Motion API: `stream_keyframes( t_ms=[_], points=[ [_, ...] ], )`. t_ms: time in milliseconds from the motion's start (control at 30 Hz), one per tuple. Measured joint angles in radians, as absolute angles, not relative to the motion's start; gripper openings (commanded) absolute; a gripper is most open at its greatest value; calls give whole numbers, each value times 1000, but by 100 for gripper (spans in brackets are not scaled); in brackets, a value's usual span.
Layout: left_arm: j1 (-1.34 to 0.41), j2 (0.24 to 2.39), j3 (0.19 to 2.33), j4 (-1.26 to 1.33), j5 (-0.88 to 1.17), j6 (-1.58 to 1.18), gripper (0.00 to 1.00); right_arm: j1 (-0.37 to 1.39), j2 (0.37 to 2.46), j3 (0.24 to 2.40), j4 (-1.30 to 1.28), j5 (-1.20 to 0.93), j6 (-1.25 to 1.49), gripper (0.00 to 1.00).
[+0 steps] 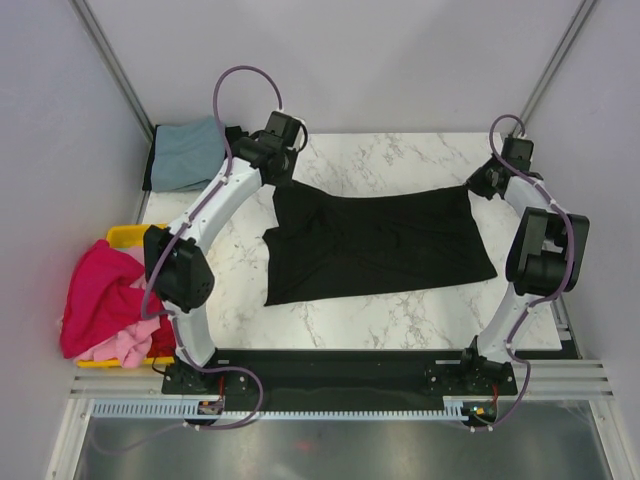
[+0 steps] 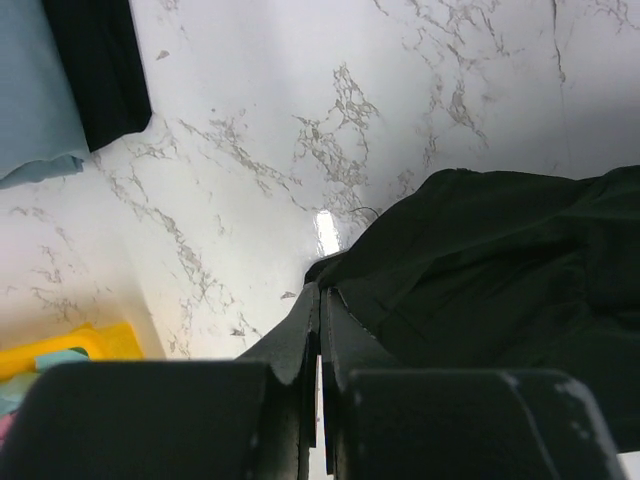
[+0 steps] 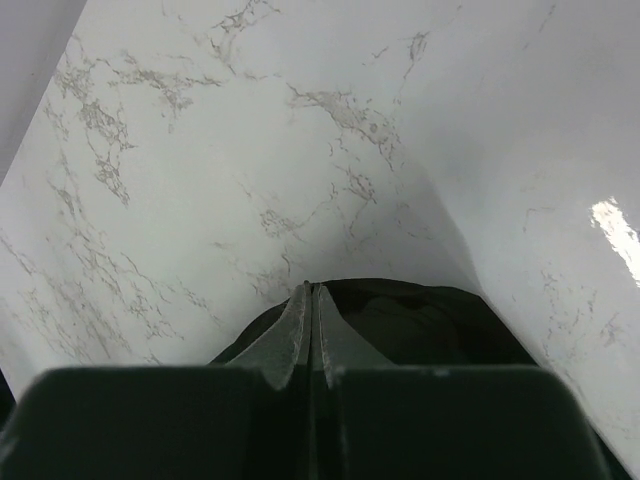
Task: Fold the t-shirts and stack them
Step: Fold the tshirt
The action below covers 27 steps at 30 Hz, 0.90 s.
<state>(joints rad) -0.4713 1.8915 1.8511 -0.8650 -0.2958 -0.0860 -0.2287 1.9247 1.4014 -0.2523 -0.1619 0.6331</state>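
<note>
- Two fully closed pinches, left gripper (image 2: 319, 300) and right gripper (image 3: 311, 300), on far corners of large black t-shirt (image 1: 380, 245).
- Soft, light, limp; likely to sag; best taken at corners.

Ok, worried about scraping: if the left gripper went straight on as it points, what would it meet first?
Likely the bare marble table just beyond the left gripper, which pinches the black t-shirt; depth is hard to judge.
</note>
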Motion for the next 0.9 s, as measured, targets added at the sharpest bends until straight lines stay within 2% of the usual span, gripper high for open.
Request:
stream_keyframes(
  t_ms=[467, 900],
  points=[
    [-649, 1646, 1437, -893, -340, -168, 2, -298, 1757, 1166, -212, -175, 632, 0],
    [-731, 1586, 1283, -921, -339, -273, 2, -338, 1668, 1035, -203, -183, 631, 0]
  ],
)
